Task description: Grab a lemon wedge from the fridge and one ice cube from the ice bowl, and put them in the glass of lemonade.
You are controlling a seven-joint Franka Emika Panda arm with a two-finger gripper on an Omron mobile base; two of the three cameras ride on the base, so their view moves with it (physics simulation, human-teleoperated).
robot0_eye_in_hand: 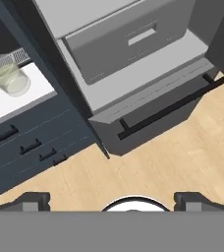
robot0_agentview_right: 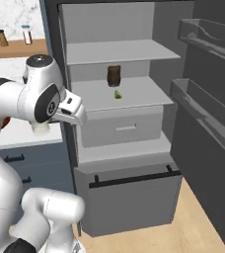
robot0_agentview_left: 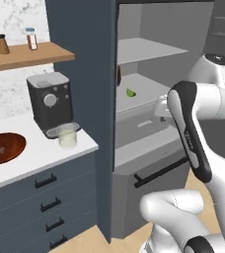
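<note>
So the tall dark grey fridge (robot0_agentview_right: 134, 123) stands open, and the tiny yellow-green lemon wedge (robot0_agentview_right: 118, 94) lies on its middle pale grey shelf, just in front of a small dark brown jar (robot0_agentview_right: 114, 75) and above the fridge's grey drawer (robot0_agentview_right: 122, 128). It looks like a little curved sliver, greener than you'd expect, way smaller than anything else in the fridge.

Handling-wise, it's probably very light, a bit soft and likely slippery on the cut faces, so a hard squeeze could squash it or pop it out sideways. Best bet is taking it across the two flat sides from above, low enough to catch its thickest part. The jar right behind it is the thing to not bump.

The two-finger gripper (robot0_eye_in_hand: 111, 199) has its jaws spread wide apart and holds nothing; it hangs out in front of the fridge, looking down at the drawer and wooden floor.

Left of the fridge, on the white worktop (robot0_agentview_left: 35, 158), there's the short clear tumbler of pale lemonade (robot0_agentview_left: 67, 136) and, further left, the wide reddish-brown wooden ice bowl (robot0_agentview_left: 3, 147).
</note>
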